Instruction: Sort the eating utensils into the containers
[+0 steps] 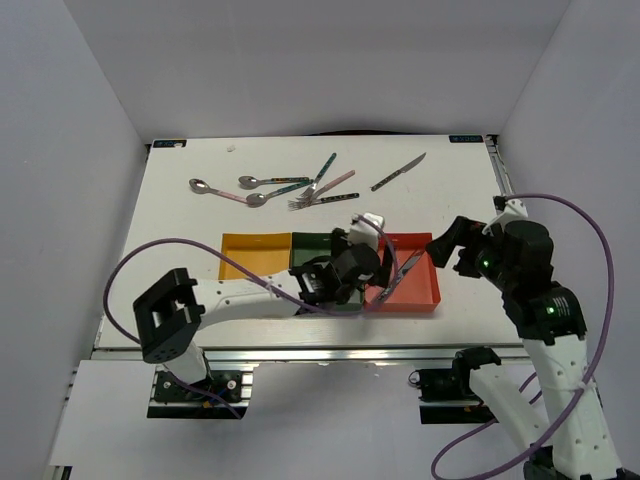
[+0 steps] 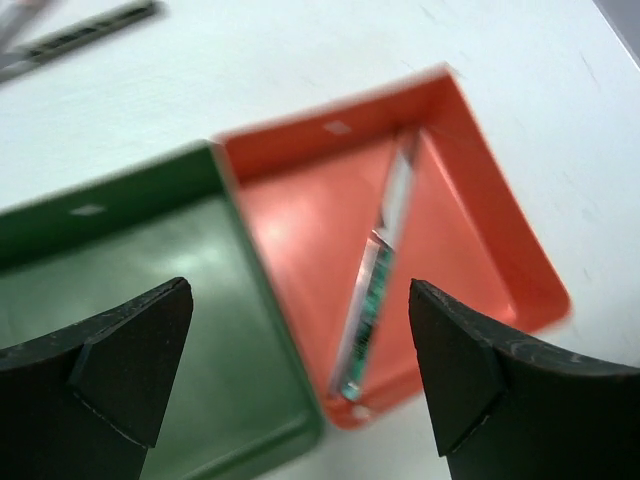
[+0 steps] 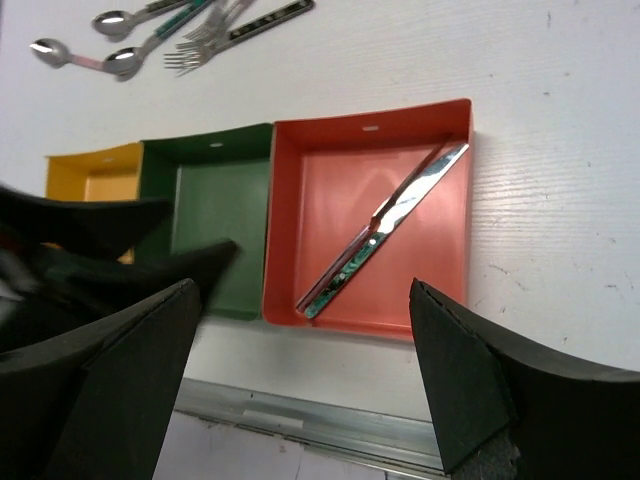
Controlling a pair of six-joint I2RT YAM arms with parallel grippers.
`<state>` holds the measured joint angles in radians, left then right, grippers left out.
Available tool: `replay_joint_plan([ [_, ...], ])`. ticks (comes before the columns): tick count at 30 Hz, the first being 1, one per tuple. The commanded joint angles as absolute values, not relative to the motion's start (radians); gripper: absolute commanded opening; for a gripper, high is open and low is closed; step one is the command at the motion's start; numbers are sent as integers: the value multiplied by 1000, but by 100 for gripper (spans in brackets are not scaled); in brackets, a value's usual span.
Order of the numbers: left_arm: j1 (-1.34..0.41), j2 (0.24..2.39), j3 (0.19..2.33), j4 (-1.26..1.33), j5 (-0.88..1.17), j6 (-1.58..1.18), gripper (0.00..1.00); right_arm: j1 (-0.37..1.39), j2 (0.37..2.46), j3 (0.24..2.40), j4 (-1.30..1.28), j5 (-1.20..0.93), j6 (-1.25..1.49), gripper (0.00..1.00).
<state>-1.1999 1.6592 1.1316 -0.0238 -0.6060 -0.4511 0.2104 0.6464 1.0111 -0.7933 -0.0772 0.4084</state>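
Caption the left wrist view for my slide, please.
Open left pincer hovers above the red tray, where two knives lie corner to corner, green tray alongside.

Left arm over green tray

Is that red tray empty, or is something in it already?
Not empty. Two knives lie inside the red tray, slanting from corner to corner across its floor. Nothing else shows in it.
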Motion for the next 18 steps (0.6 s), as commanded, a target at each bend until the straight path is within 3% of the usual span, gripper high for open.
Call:
replay_joint_plan([
  [1, -1063, 1530, 1160, -146, -674, -518, 98, 209, 727, 965, -671, 1, 465, 89],
  [5, -846, 1599, 1276, -194, -407, -406, 98, 209, 755, 928, -582, 116, 543, 89],
  [9, -812, 1706, 1503, -404, -683, -414, 98, 209, 817, 865, -450, 247, 600, 89],
  [12, -805, 1636, 1499, -523, -851, -527, 98, 209, 1049, 903, -325, 255, 652, 89],
  [13, -805, 1555, 1441, -552, -870, -554, 98, 215, 1262, 967, -292, 273, 681, 88],
  [15, -805, 1458, 1361, -546, -841, -537, 98, 218, 1329, 1051, -285, 275, 704, 88],
  [18, -805, 1309, 1245, -578, -732, -474, 98, 262, 1596, 1260, -294, 323, 710, 88],
])
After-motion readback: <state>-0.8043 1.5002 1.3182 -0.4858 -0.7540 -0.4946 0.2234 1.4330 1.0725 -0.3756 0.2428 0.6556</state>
